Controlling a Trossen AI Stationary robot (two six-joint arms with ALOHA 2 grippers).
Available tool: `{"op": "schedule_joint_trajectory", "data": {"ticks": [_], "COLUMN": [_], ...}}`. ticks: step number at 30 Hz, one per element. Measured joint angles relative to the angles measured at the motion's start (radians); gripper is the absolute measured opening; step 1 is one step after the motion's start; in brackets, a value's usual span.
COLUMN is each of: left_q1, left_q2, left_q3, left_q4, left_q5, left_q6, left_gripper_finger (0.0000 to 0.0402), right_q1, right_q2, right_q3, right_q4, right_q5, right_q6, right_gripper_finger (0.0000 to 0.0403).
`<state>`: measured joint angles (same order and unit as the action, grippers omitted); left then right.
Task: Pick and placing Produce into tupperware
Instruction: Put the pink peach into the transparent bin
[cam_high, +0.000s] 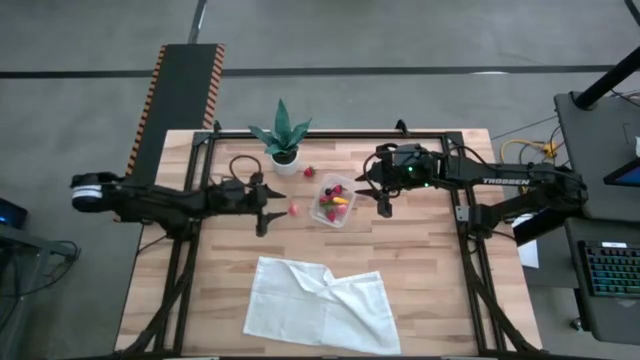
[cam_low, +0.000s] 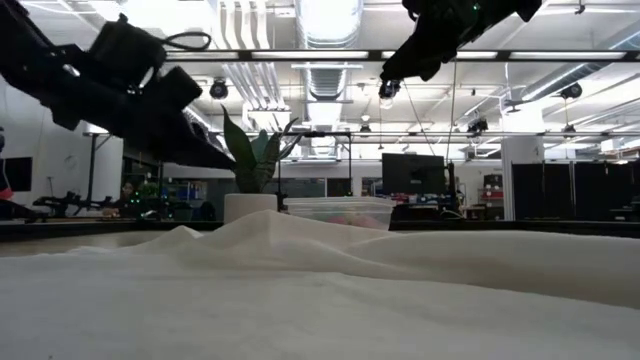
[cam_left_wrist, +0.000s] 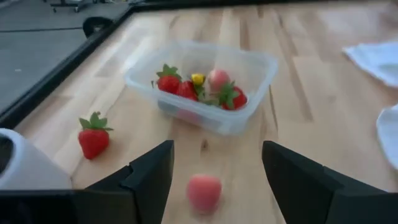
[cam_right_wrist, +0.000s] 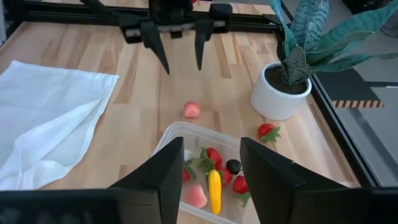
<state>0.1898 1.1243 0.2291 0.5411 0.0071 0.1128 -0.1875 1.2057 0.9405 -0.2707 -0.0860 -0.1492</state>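
The tupperware (cam_high: 332, 204), a small clear box, stands on the table's middle and holds several produce pieces (cam_left_wrist: 199, 90): red strawberries, a yellow piece and a dark berry (cam_right_wrist: 233, 166). A pink piece (cam_left_wrist: 204, 191) lies on the wood just left of the box. My left gripper (cam_left_wrist: 217, 149) is open, its fingers to either side of that piece and above it, touching nothing. A loose strawberry (cam_left_wrist: 93, 135) lies by the white pot. My right gripper (cam_right_wrist: 211, 149) hangs open above the tupperware's right end, with nothing between its fingers.
A green plant in a white pot (cam_high: 284, 158) stands at the far middle, close to the loose strawberry (cam_high: 309, 172). A crumpled white cloth (cam_high: 320, 305) covers the near middle and fills the low view's foreground (cam_low: 300, 290). Bare wood lies to the left and right.
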Motion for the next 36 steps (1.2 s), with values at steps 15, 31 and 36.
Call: {"op": "schedule_joint_trajectory", "data": {"ticks": [15,31,36], "left_q1": [0.0,0.015,0.019], "left_q2": [0.277,0.366,0.375], "left_q3": [0.054,0.069,0.072], "left_q4": [0.133,0.133,0.132], "left_q5": [0.053,0.006,0.005], "left_q6": [0.0,0.035,0.051], "left_gripper_finger": [0.0232,0.0231,0.0231], "right_q1": [0.0,0.0,0.0], "right_q2": [0.0,0.0,0.0], "right_q3": [0.0,0.0,0.0], "right_q4": [-0.002,-0.004,-0.01], "right_q5": [0.0,0.0,0.0], "right_q6": [0.0,0.0,0.0], "right_gripper_finger": [0.0152,0.0147,0.0146]}}
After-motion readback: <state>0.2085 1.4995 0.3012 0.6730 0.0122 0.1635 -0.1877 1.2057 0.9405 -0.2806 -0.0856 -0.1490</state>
